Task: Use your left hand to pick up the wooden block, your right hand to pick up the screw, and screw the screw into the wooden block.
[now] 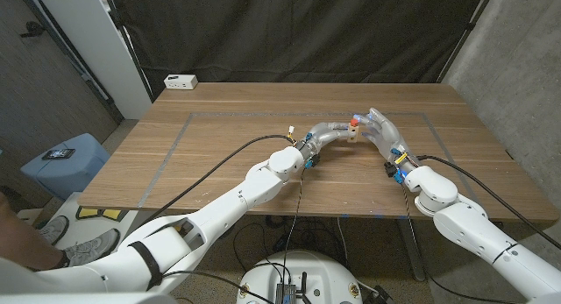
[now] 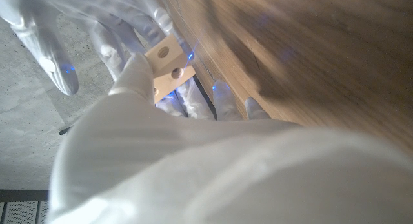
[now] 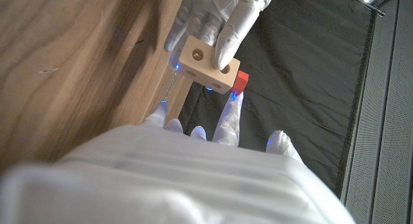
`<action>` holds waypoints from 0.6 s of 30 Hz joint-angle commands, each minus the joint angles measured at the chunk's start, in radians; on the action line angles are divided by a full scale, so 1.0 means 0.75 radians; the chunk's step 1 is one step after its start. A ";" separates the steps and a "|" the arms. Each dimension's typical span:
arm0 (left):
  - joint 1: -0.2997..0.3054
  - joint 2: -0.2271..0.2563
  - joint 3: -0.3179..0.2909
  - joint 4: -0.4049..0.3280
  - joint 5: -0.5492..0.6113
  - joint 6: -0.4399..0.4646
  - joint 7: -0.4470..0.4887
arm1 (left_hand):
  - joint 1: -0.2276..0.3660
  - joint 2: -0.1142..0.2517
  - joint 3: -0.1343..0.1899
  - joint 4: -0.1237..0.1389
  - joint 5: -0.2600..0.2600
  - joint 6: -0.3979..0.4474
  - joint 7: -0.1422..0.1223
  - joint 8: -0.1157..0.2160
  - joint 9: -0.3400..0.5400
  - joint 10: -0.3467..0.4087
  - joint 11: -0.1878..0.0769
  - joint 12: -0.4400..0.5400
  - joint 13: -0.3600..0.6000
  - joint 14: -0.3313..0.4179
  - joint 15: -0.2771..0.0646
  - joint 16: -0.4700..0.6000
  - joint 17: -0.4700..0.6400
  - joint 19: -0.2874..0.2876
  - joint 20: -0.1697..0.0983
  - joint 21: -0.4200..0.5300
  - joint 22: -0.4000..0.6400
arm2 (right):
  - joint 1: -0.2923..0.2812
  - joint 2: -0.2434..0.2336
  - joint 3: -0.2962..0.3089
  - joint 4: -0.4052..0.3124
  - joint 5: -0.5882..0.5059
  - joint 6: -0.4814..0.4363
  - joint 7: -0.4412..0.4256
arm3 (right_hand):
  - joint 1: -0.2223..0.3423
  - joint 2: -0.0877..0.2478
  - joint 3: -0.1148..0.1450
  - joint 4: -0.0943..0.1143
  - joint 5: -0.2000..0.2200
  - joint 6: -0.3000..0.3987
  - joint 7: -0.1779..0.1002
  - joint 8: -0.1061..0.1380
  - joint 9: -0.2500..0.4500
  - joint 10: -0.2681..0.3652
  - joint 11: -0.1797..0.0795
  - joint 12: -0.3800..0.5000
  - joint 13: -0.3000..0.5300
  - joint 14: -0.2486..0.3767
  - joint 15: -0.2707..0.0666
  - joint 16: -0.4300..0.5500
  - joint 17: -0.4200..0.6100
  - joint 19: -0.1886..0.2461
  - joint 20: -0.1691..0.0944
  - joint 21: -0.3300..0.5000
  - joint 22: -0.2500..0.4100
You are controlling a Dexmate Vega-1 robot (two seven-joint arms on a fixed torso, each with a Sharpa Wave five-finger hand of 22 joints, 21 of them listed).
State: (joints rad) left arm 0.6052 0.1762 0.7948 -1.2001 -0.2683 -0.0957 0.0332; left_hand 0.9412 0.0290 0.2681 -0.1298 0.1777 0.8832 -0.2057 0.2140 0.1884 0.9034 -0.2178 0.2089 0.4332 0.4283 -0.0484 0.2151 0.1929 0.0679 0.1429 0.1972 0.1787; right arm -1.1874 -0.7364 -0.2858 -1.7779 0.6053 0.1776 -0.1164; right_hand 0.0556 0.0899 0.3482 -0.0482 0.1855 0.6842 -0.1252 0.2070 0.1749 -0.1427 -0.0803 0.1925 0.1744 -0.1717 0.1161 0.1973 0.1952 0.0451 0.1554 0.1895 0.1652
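Observation:
The pale wooden block (image 1: 351,132) with round holes is held above the table's middle by my left hand (image 1: 329,133). In the right wrist view the left hand's fingers (image 3: 219,17) wrap the block (image 3: 205,61) from above. The screw's red head (image 3: 241,81) sits against the block's end, with its shank hidden. My right hand (image 1: 379,129) meets the block from the other side, and one fingertip is at the red head (image 1: 355,120). In the left wrist view the block (image 2: 164,70) shows beyond my left hand (image 2: 129,82), with the right hand's fingers (image 2: 39,43) behind it.
A white box (image 1: 181,81) lies at the table's far left corner. Grey tape (image 1: 175,142) marks a rectangle on the wooden table (image 1: 228,129). A blue bin (image 1: 66,161) stands on the floor to the left. A black curtain hangs behind.

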 commanded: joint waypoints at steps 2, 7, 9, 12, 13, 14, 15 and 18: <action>-0.008 -0.008 0.000 0.022 -0.004 -0.012 -0.009 | -0.003 0.003 0.003 0.003 0.007 0.051 -0.018 0.007 0.006 0.010 -0.004 0.033 0.005 0.013 -0.087 0.008 0.004 0.002 -0.004 0.007 0.005 | -0.022 -0.010 0.011 -0.028 0.011 -0.029 -0.022 | 0.006 0.015 0.006 0.001 0.012 0.026 0.004 0.001 0.003 0.006 -0.003 0.007 0.005 -0.122 -0.006 0.009 0.000 0.007 0.006 0.007 0.005; -0.015 -0.013 0.002 0.034 -0.003 -0.018 -0.014 | -0.002 0.002 0.002 0.000 0.007 0.046 -0.018 0.005 0.005 0.010 -0.004 0.031 0.004 0.010 -0.087 0.006 0.004 0.003 -0.005 0.007 0.005 | -0.032 -0.013 0.016 -0.035 0.008 -0.031 -0.033 | 0.010 0.014 0.008 -0.002 0.012 0.033 0.007 0.000 0.003 0.015 -0.002 0.009 0.005 -0.114 -0.006 0.010 -0.001 0.016 0.006 0.009 0.005; -0.017 -0.016 0.002 0.039 -0.003 -0.018 -0.015 | -0.002 0.001 0.002 0.000 0.007 0.046 -0.018 0.005 0.005 0.010 -0.004 0.030 0.003 0.011 -0.087 0.007 0.004 0.003 -0.005 0.007 0.005 | -0.037 -0.011 0.019 -0.038 0.007 -0.030 -0.041 | 0.011 0.014 0.008 -0.002 0.012 0.045 0.007 0.002 0.003 0.023 0.000 0.010 0.005 -0.110 -0.006 0.011 -0.002 0.021 0.006 0.010 0.005; -0.022 -0.019 0.003 0.047 -0.002 -0.022 -0.018 | -0.002 0.002 0.002 0.000 0.006 0.047 -0.018 0.005 0.005 0.010 -0.004 0.030 0.003 0.012 -0.088 0.007 0.004 0.003 -0.005 0.007 0.005 | -0.040 -0.011 0.022 -0.040 0.000 -0.023 -0.045 | 0.015 0.015 0.011 -0.005 0.012 0.069 0.009 0.007 0.004 0.034 -0.004 0.012 0.005 -0.103 -0.006 0.012 -0.003 0.026 0.004 0.010 0.005; -0.023 -0.020 0.003 0.050 -0.002 -0.023 -0.018 | -0.001 0.002 0.002 -0.001 0.006 0.047 -0.018 0.005 0.005 0.011 -0.004 0.030 0.003 0.011 -0.087 0.007 0.004 0.003 -0.005 0.007 0.005 | -0.042 -0.010 0.023 -0.042 -0.001 -0.025 -0.050 | 0.015 0.015 0.012 -0.006 0.012 0.076 0.009 0.008 0.004 0.038 -0.005 0.012 0.005 -0.100 -0.007 0.013 -0.003 0.031 0.004 0.011 0.005; -0.025 -0.022 0.002 0.054 -0.003 -0.025 -0.020 | 0.000 0.001 0.002 -0.002 0.006 0.044 -0.018 0.004 0.005 0.009 -0.004 0.028 0.002 0.011 -0.087 0.007 0.004 0.003 -0.005 0.007 0.005 | -0.042 -0.010 0.024 -0.042 -0.002 -0.023 -0.051 | 0.016 0.016 0.013 -0.006 0.012 0.079 0.010 0.008 0.004 0.041 -0.008 0.013 0.004 -0.098 -0.006 0.013 -0.004 0.033 0.003 0.012 0.005; -0.026 -0.023 0.003 0.056 -0.003 -0.026 -0.021 | 0.000 0.002 0.003 -0.002 0.006 0.041 -0.019 0.002 0.005 0.008 -0.004 0.027 0.002 0.010 -0.088 0.007 0.005 0.003 -0.004 0.007 0.005 | -0.043 -0.009 0.024 -0.043 -0.003 -0.023 -0.053 | 0.018 0.016 0.014 -0.007 0.012 0.084 0.007 0.009 0.004 0.043 -0.009 0.013 0.004 -0.095 -0.007 0.014 -0.004 0.036 0.003 0.012 0.005; -0.029 -0.027 0.002 0.064 -0.004 -0.027 -0.023 | 0.001 0.002 0.003 -0.003 0.006 0.040 -0.019 0.002 0.005 0.007 -0.004 0.026 0.000 0.010 -0.088 0.007 0.005 0.003 -0.004 0.007 0.005 | -0.042 -0.008 0.024 -0.039 -0.011 -0.015 -0.052 | 0.023 0.016 0.016 -0.011 0.012 0.114 0.014 0.015 0.004 0.057 -0.011 0.014 0.004 -0.086 -0.012 0.015 -0.006 0.045 0.003 0.013 0.005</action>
State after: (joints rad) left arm 0.5925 0.1651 0.7954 -1.1716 -0.2702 -0.1089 0.0231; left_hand 0.9387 0.0263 0.2664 -0.1316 0.1774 0.8833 -0.2057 0.2154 0.1885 0.9061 -0.2208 0.2089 0.4320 0.4282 -0.0484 0.2150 0.1929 0.0679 0.1430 0.1972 0.1787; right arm -1.2113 -0.7436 -0.2733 -1.8027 0.6091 0.1608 -0.1441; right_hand 0.0617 0.0949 0.3539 -0.0539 0.1855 0.7479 -0.1171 0.2081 0.1739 -0.1100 -0.0879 0.1965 0.1743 -0.1717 0.1160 0.2050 0.1905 0.0682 0.1537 0.1895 0.1651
